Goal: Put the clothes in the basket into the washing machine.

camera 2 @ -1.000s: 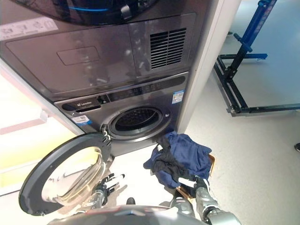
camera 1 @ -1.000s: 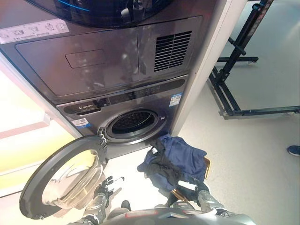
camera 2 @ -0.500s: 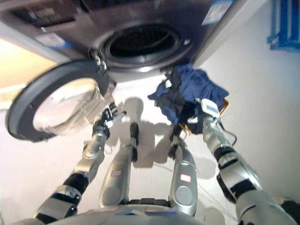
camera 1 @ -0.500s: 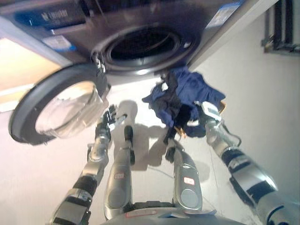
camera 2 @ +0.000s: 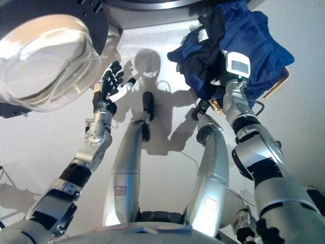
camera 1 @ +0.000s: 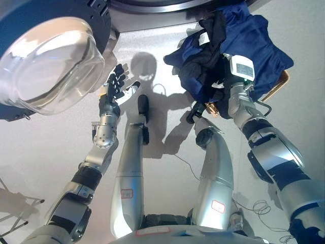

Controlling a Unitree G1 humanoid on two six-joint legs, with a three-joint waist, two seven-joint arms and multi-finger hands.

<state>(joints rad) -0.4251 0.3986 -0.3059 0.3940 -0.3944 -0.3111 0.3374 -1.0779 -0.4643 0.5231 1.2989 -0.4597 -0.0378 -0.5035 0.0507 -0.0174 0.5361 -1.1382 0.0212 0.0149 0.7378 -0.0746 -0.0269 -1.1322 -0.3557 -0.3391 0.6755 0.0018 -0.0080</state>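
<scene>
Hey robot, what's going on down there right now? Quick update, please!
Left hand open, empty, beside the washer door. Right hand buried in the clothes heaped on the basket; grip unseen. Nothing loaded yet. Nothing in the way.

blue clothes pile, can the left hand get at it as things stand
Probably not directly. The left hand hovers open beside the washer door, apart from the blue clothes, which lie on the far side, where the right arm already reaches into them.
</scene>
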